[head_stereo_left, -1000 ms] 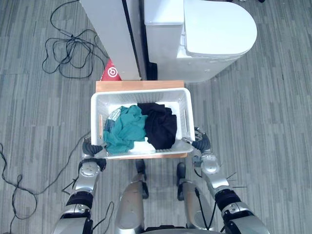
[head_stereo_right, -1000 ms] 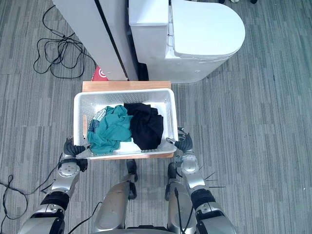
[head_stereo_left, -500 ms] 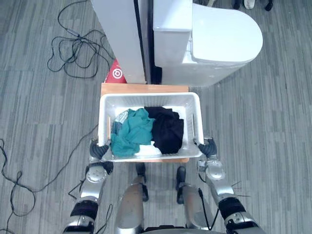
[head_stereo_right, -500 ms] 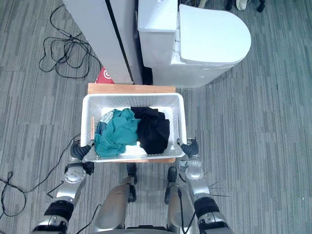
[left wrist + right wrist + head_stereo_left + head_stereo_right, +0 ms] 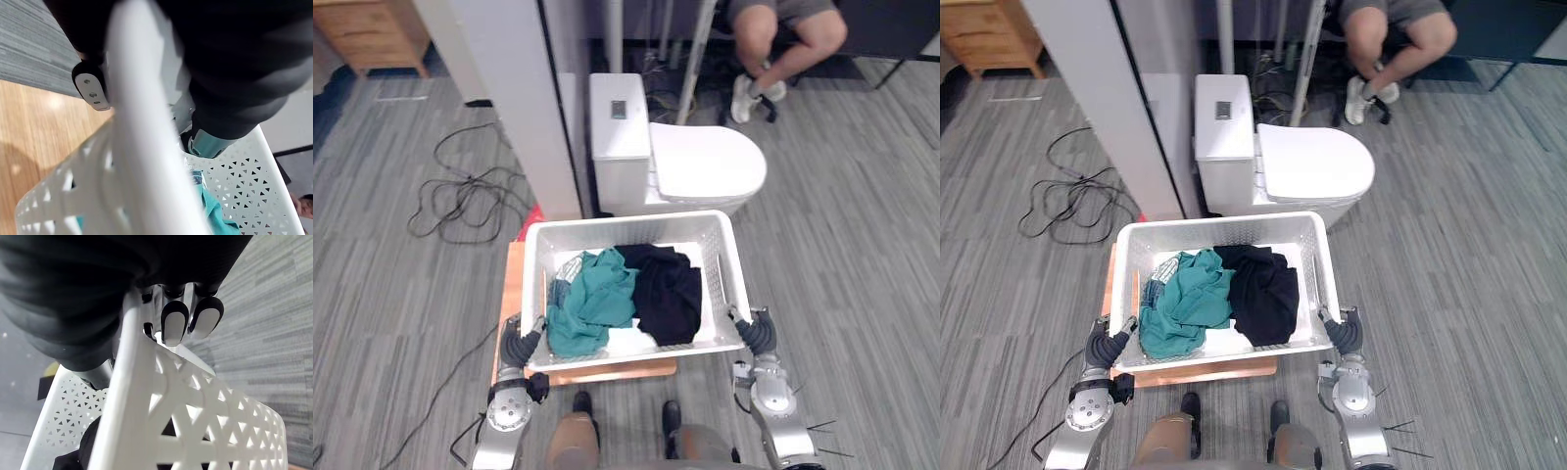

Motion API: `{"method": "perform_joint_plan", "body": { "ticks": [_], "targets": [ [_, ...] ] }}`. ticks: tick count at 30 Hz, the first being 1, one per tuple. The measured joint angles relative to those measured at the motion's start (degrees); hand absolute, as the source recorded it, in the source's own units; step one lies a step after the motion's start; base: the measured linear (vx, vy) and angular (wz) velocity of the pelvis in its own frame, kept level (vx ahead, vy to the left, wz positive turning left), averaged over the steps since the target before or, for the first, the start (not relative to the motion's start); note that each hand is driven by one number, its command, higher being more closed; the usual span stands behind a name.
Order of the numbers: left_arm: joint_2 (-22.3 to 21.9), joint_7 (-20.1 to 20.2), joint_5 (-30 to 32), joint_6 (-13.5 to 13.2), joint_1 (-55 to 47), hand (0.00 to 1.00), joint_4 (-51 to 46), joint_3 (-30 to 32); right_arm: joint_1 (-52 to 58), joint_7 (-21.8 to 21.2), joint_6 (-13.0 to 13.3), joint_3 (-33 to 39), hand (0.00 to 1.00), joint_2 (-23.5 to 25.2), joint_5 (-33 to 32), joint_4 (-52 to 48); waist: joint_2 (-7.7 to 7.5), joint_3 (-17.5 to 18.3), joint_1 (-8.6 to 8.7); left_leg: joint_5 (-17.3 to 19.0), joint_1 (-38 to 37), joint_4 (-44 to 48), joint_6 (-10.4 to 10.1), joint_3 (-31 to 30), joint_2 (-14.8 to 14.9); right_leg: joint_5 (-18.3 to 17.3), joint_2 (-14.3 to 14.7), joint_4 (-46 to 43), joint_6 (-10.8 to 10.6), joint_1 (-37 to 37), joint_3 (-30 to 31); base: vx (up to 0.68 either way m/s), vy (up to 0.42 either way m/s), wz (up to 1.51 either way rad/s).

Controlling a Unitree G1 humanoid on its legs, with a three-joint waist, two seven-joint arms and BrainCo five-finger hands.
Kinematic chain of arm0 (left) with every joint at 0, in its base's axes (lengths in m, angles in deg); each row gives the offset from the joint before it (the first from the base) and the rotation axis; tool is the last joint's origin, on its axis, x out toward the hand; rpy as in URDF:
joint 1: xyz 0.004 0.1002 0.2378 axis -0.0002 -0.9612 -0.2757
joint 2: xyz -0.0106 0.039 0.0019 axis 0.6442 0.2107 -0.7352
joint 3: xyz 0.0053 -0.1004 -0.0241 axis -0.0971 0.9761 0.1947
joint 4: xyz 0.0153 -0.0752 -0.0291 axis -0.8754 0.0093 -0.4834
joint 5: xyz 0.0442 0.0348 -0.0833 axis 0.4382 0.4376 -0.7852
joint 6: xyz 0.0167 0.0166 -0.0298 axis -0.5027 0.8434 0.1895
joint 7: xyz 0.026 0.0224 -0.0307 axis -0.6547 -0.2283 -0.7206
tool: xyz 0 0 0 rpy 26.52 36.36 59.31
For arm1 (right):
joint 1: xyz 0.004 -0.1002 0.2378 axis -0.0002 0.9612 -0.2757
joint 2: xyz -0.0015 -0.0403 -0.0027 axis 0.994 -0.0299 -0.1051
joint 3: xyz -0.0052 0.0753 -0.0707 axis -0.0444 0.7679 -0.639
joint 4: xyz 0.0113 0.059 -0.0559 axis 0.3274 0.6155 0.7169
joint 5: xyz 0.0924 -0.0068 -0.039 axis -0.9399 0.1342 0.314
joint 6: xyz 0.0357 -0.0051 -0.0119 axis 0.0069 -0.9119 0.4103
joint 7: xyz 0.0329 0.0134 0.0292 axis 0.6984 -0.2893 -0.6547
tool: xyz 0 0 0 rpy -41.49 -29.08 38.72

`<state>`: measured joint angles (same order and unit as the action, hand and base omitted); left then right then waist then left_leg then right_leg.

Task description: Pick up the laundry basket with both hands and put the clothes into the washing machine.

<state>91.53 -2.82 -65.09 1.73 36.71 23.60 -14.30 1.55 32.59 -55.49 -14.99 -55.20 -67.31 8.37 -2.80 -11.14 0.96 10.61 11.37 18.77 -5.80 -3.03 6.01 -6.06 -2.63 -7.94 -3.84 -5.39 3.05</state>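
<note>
A white perforated laundry basket [image 5: 631, 220] hangs just above a low wooden stool [image 5: 512, 284]. Inside lie a teal garment [image 5: 592, 304] on the left and a black one [image 5: 668, 294] on the right. My left hand [image 5: 517, 345] is shut on the basket's near left rim [image 5: 142, 147], with a dark fingertip [image 5: 90, 88] showing beside it. At the near right corner my right hand [image 5: 757, 336] is curled over the rim [image 5: 127, 406], its fingertips [image 5: 173, 323] on the outer side. Just beyond the basket stands the white toilet [image 5: 705, 176] with its rounded lid down.
A tall white pillar [image 5: 509, 98] rises at the basket's far left. Black cables [image 5: 460, 201] lie on the grey floor to the left. A person [image 5: 783, 39] sits behind the toilet. A wooden cabinet [image 5: 372, 29] stands at the far left corner.
Both hands have curled tight on the basket's rim and the basket has come up off the stool. The whole view has tipped forward, so the person now shows.
</note>
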Motion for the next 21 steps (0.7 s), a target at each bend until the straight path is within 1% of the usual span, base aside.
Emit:
{"method": "perform_joint_plan", "body": {
  "ticks": [1,3,4,6,7,8,9,10,11,12,13,14,15,16,17,18,19,20,21],
  "targets": [
    [0.1,0.07,0.0,0.0,-0.05,1.0,-0.31,-0.16,-0.05,-0.1,-0.03,0.13,1.0,-0.02,-0.08,0.0,0.0,0.22,0.11,0.78,-0.06,0.13,0.15,0.44,0.27,0.27,0.64,-0.06,-0.07,-0.4,0.84,0.0,0.082,-0.86],
    [1.57,0.42,-0.01,0.0,-1.17,1.0,-1.69,-0.95,0.48,-0.54,-0.11,0.19,1.0,0.13,-0.25,-1.44,-0.97,0.97,0.78,1.36,-0.59,0.29,0.76,5.2,0.84,1.77,0.82,0.11,-0.64,-2.36,5.89,-0.02,0.06,-1.06],
    [1.77,0.43,-0.02,0.0,-1.41,1.0,-2.03,-1.08,0.48,-0.62,-0.11,0.18,1.0,0.0,-0.3,-1.77,-1.03,1.01,0.8,1.66,-0.67,0.45,0.96,6.83,1.03,2.38,0.96,0.15,-0.64,-3.09,7.64,-0.05,0.101,-1.33],
    [1.99,0.5,-0.74,0.0,-1.51,1.0,-3.18,-1.32,-0.3,-0.65,-0.25,0.17,1.0,-0.66,-0.73,-1.68,-1.04,1.01,1.11,2.66,-0.67,1.46,2.04,13.17,1.68,5.3,1.68,0.34,-0.89,-6.27,14.05,-0.08,0.125,-1.46],
    [2.16,0.54,-1.01,0.0,-1.41,1.0,-3.18,-1.38,-0.55,-0.66,-0.26,0.1,1.0,-0.82,-0.81,-1.65,-1.02,1.01,1.43,2.86,-0.66,1.71,2.33,14.91,1.9,6.39,1.83,0.44,-0.78,-7.14,14.56,-0.1,0.121,-1.49],
    [2.34,0.76,-1.18,0.0,-1.09,1.0,-3.17,-1.41,-0.94,-0.68,-0.3,0.03,1.0,-1.1,-1.03,-1.63,-0.91,0.97,1.95,2.96,-0.71,1.8,2.62,17.75,2.56,9.25,2.05,1.1,0.16,-8.79,11.7,-0.12,0.098,-1.24],
    [2.33,0.78,-1.2,0.01,-0.81,1.0,-3.17,-1.41,-1.06,-0.68,-0.31,0.04,1.0,-1.19,-1.14,-1.58,-0.74,0.93,2.03,2.98,-0.84,1.69,2.76,19.53,3.26,11.16,2.0,2.43,2.19,-9.01,9.01,-0.17,0.062,-1.5],
    [2.54,0.88,-1.21,0.07,-0.33,1.0,-3.11,-1.41,-1.09,-0.66,-0.33,0.05,1.0,-1.53,-1.2,-1.53,-0.8,0.83,2.41,2.48,-1.6,0.55,3.6,23.63,4.57,11.67,0.82,3.75,5.47,-9.0,-0.11,-0.14,0.022,-1.5],
    [2.52,1.15,-1.24,0.28,-0.33,1.0,-2.87,-1.45,-1.01,-0.67,-0.4,0.24,1.0,-1.06,-1.19,-1.53,-1.23,0.94,2.63,2.31,-3.22,0.1,3.86,27.63,4.61,8.4,-1.79,1.34,7.34,-9.21,-12.57,-0.12,0.009,-1.52],
    [2.26,1.24,-1.32,0.7,-0.41,1.0,-2.83,-1.57,-1.05,-0.67,-0.43,0.37,1.0,-1.14,-1.18,-1.52,-1.02,0.81,2.63,2.32,-4.29,-0.15,3.87,29.91,5.07,7.52,-3.16,0.64,7.55,-9.23,-16.54,-0.09,0.039,-1.69],
    [2.3,1.53,-1.76,0.83,-0.55,1.0,-2.84,-1.75,-0.97,-0.68,-0.49,0.52,1.0,-1.57,-1.17,-1.51,-0.44,0.56,2.65,2.38,-6.73,-0.84,3.79,34.32,5.94,5.53,-6.4,-3.23,8.88,-9.69,-24.0,-0.11,0.002,-1.71],
    [2.43,1.54,-1.92,0.84,-0.51,1.0,-2.86,-1.75,-0.81,-0.69,-0.49,0.49,1.0,-1.46,-1.19,-1.53,-0.28,0.55,2.93,3.09,-8.57,-0.64,2.86,37.93,7.05,3.75,-8.62,-8.07,9.56,-10.25,-28.36,-0.08,-0.039,-1.67],
    [2.42,1.55,-1.97,0.84,-0.49,1.0,-2.86,-1.79,-0.73,-0.69,-0.49,0.51,1.0,-1.47,-1.18,-1.53,-0.47,0.65,3.06,3.69,-9.47,-0.15,2.19,39.69,7.47,3.27,-9.41,-10.46,10.02,-10.44,-29.71,-0.03,-0.111,-1.62],
    [2.24,1.54,-2.23,0.88,-0.49,1.0,-2.85,-2.19,-0.8,-0.69,-0.49,0.58,1.0,-1.93,-1.21,-1.55,-1.08,1.01,3.08,5.57,-11.01,1.71,0.46,42.73,8.22,3.42,-10.12,-11.83,7.54,-10.6,-30.52,0.01,-0.133,-1.58],
    [1.94,1.54,-2.4,1.19,-0.35,1.0,-2.84,-2.95,-1.14,-0.68,-0.55,0.63,1.0,-2.73,-1.35,-1.53,-0.41,1.23,3.92,6.67,-12.06,2.63,-1.16,45.12,9.76,3.01,-7.6,-10.94,5.23,-10.99,-28.58,0.03,-0.14,-1.52],
    [1.96,1.54,-2.42,1.24,-0.27,1.0,-2.86,-3.54,-1.16,-0.65,-0.58,0.66,1.0,-3.41,-1.68,-1.54,-0.1,1.44,4.44,6.82,-12.54,2.14,-1.41,45.96,10.18,2.9,-6.39,-9.98,5.07,-11.03,-28.17,0.06,-0.148,-1.37],
    [1.97,1.54,-2.49,1.29,-0.26,1.0,-2.85,-4.34,-1.25,-0.64,-0.63,0.71,1.0,-4.42,-2.42,-1.54,0.37,1.78,4.57,6.83,-13.44,0.63,-1.43,46.75,10.44,2.51,-4.38,-8.17,4.5,-11.08,-27.79,0.11,-0.174,-1.67],
    [1.54,1.54,-3.4,1.35,-0.73,1.0,-2.95,-4.91,-1.39,-0.64,-0.73,0.75,1.0,-5.31,-2.79,-1.96,1.67,2.78,4.25,7.16,-14.25,1.13,-2.37,49.3,13.14,0.64,-3.05,-12.45,6.77,-12.88,-26.59,0.21,-0.2,-2.02],
    [1.16,1.54,-3.81,1.49,-0.75,1.0,-2.61,-5.25,-1.17,-0.63,-0.88,0.75,1.0,-6.01,-2.86,-2.98,1.75,2.94,4.94,8.36,-15.27,6.55,-3.35,50.5,15.56,-1.43,-1.69,-15.08,6.39,-12.86,-24.54,0.24,-0.19,-1.88]
  ]
}}
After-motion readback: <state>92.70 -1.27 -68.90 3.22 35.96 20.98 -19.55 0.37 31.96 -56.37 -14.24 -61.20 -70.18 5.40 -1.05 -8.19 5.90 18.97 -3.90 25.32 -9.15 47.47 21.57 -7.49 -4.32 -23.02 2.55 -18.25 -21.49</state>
